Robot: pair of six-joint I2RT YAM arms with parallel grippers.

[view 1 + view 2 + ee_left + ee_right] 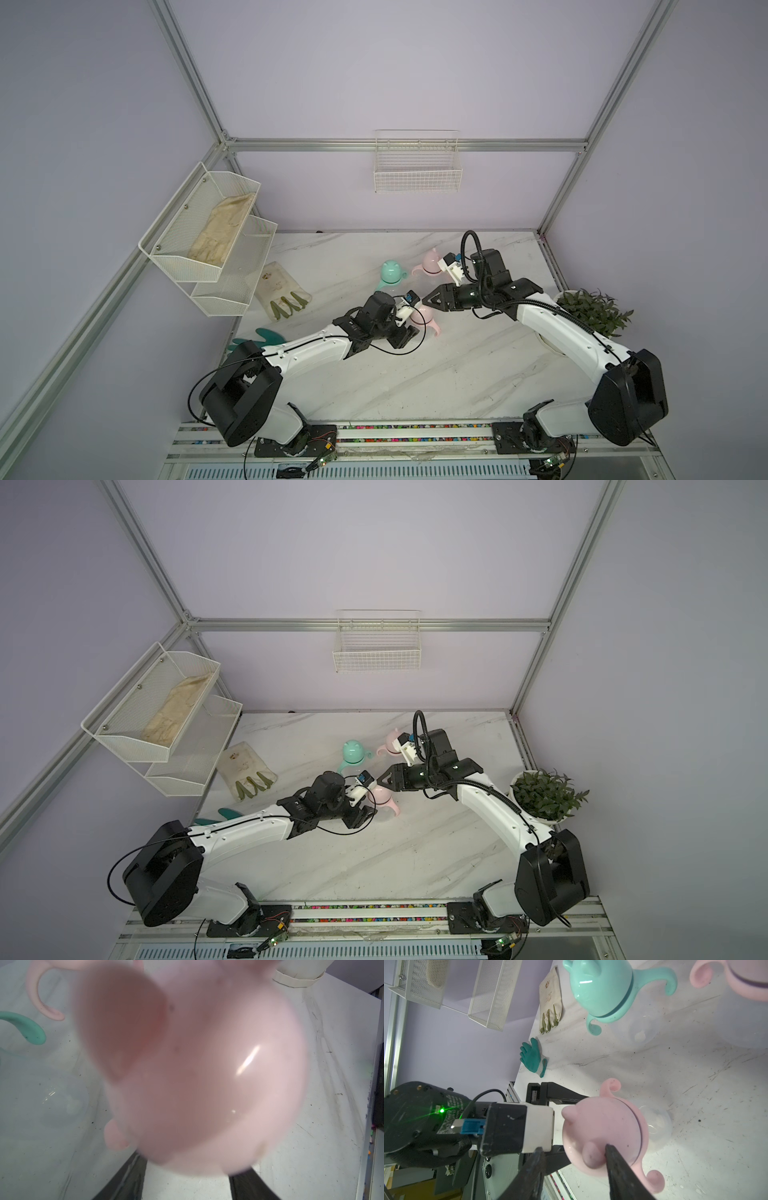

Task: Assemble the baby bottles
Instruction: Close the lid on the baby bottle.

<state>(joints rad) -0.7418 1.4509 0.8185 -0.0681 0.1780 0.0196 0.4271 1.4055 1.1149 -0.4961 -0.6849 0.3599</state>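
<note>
On the marble table (pixel 415 374) a green glove (pixel 532 1057) lay near the left edge. A beige glove (pixel 282 291) lay further back, below a white mesh shelf (pixel 199 232) on the left wall, and a potted plant (pixel 594 309) stood at the right side. The mint bottle (pixel 390 272) and the far pink bottle (pixel 430 262) stood upright at the back, the pink one partly hidden behind the right arm's wrist camera. The near pink bottle (pixel 604 1126) stood near the middle of the table, between both arms. The left gripper (pixel 577 1127) was opening, with its two fingers beside the cap. The right gripper (pixel 428 300) was about half open and held nothing, with one fingertip (pixel 608 1148) touching the cap beside an ear. The cap was a pink dome with two small ears and some dark specks. Under it came a thin purple line, two curled pink handles and a clear body. In the left wrist view the blurred cap filled almost the whole picture.
</note>
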